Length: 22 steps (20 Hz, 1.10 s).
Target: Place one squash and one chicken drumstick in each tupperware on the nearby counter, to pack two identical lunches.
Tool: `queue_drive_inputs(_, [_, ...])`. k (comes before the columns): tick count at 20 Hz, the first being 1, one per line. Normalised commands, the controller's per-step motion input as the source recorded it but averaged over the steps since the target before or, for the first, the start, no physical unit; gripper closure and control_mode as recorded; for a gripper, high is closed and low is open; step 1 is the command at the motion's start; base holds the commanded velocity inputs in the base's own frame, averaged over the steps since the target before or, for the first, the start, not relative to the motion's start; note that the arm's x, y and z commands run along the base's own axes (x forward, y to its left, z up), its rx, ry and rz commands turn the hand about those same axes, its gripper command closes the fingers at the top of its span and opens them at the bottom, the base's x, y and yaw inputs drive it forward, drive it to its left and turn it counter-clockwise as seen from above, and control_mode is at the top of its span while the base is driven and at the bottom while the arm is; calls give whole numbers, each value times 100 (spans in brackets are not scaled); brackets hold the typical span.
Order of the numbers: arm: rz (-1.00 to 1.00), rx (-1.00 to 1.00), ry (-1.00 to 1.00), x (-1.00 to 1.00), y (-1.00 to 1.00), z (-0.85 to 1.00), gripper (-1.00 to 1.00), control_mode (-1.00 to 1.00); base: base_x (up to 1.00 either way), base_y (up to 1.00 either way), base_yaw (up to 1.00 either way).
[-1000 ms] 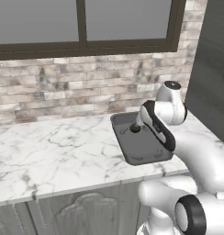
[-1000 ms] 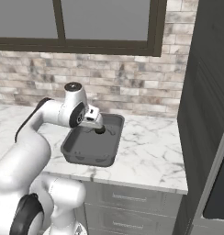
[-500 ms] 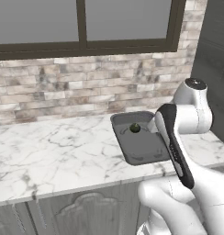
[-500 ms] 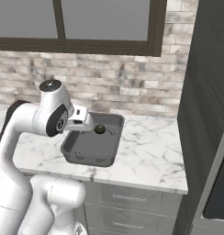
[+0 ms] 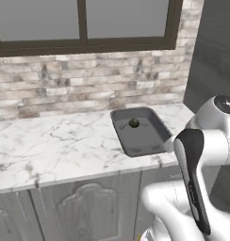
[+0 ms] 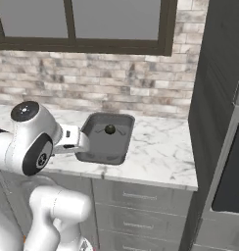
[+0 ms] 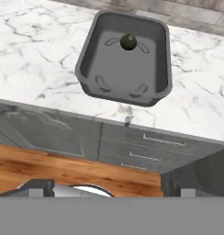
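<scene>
Round dark green squash [image 7: 128, 41] sits in the dark grey tupperware [image 7: 160, 69], near its far wall. Tupperware rests on the marble counter [image 7: 36, 59] by the front edge, above grey cabinets [image 7: 132, 149]. Jaws released, holding nothing, well apart from the tupperware.

A round dark green squash [image 7: 128, 41] lies near the far wall of the dark grey tupperware [image 7: 100, 50], which sits at the marble counter's [image 7: 36, 59] front edge.

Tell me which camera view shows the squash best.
The hand view: it looks down into the container at the round green squash. Both base views show the squash smaller, from the side.
</scene>
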Motion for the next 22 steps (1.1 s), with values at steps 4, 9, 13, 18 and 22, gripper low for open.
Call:
queue_drive_inputs(4, [0, 0, 0, 0, 0, 0, -100, 100, -100, -69, 0])
queue_drive_inputs(9, [0, 0, 0, 0, 0, 0, -100, 100, -88, -98, 0])
queue_drive_inputs(13, [0, 0, 0, 0, 0, 0, -100, 100, -52, -100, 0])
queue_drive_inputs(18, [0, 0, 0, 0, 0, 0, -100, 100, -23, -100, 0])
queue_drive_inputs(22, [0, 0, 0, 0, 0, 0, -100, 100, 0, -100, 0])
